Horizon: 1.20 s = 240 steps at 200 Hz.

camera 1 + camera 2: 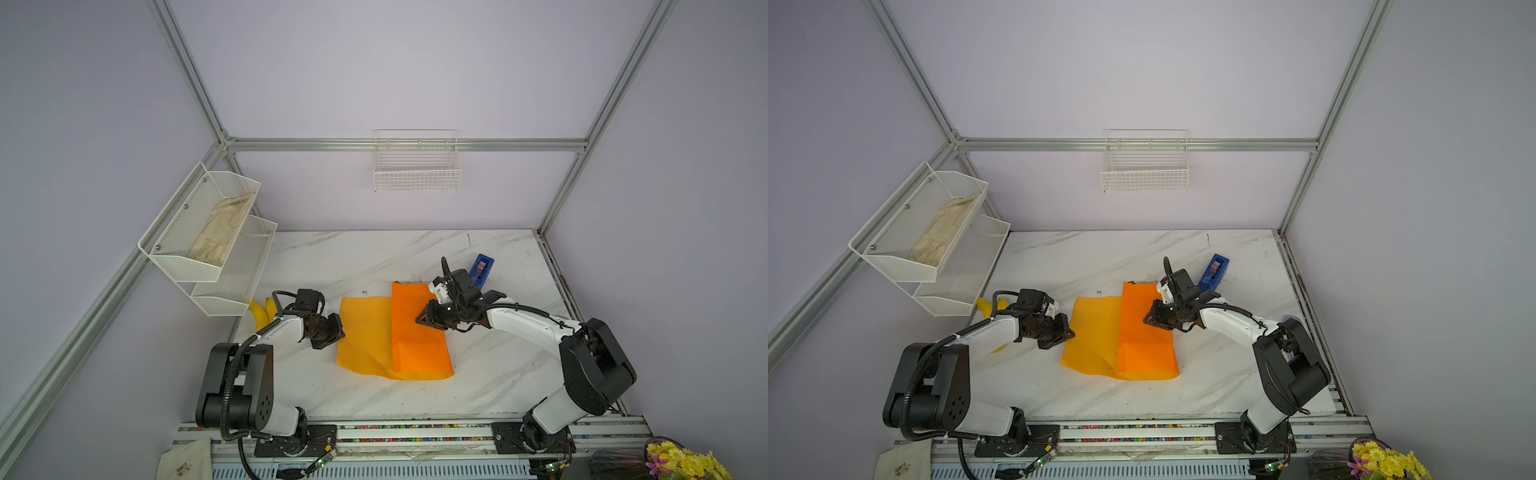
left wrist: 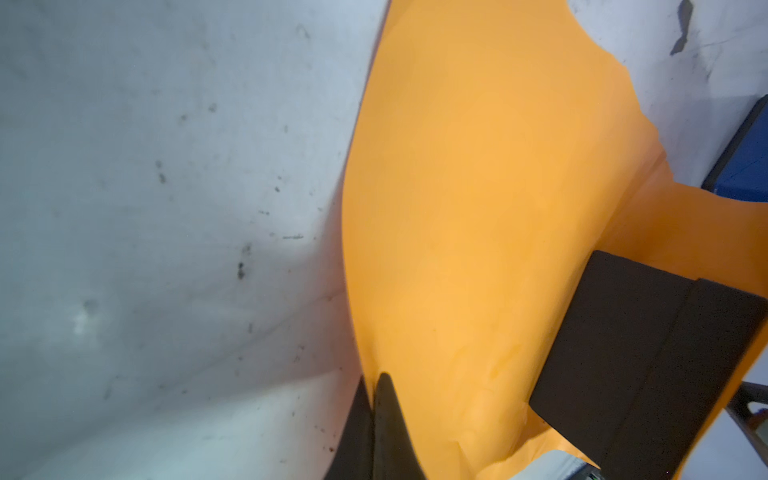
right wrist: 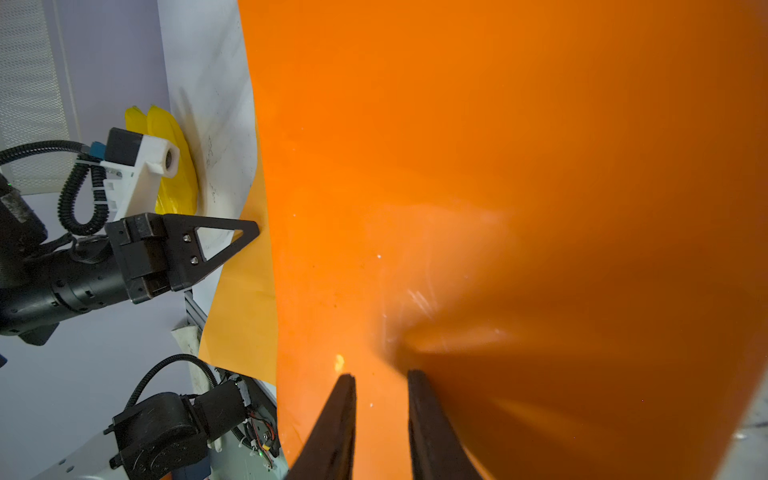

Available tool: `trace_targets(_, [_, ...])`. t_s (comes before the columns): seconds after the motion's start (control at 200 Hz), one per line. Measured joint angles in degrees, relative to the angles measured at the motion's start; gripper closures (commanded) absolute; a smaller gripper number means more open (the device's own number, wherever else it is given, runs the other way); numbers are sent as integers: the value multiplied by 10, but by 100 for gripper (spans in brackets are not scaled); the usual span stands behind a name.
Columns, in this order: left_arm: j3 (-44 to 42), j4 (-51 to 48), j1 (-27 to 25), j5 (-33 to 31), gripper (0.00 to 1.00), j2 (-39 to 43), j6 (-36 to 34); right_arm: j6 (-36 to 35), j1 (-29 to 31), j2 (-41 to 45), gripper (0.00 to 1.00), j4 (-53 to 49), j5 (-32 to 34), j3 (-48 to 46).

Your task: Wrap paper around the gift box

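Observation:
The orange paper lies on the marble table in both top views. Its right half is folded over leftward and looks brighter. The gift box shows only in the left wrist view, dark and matte, sitting under that folded flap. My left gripper is at the paper's left edge, shut on the edge, with its fingertips pinched together on the sheet. My right gripper hovers over the folded flap, jaws a little apart with only paper surface behind them.
A blue tape dispenser stands behind the right gripper. Bananas lie at the table's left edge, under white mesh shelves. A wire basket hangs on the back wall. Flowers sit at the front right corner.

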<state>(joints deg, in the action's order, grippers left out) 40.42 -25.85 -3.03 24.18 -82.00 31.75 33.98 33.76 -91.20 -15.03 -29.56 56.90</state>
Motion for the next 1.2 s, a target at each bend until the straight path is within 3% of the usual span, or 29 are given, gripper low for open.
trace_targets(0.195, [0,0,-6,26,100,88,0,0,0,0,74,0,0,0])
trace_targets(0.475, [0,2,-62,37,100,163,-1,0,0,0,74,0,1,0])
trace_targets(0.755, [1,5,-133,52,100,169,-16,0,0,0,74,0,1,0])
trace_targets(1.2, [86,3,-170,57,100,129,19,3,0,0,74,2,1,0])
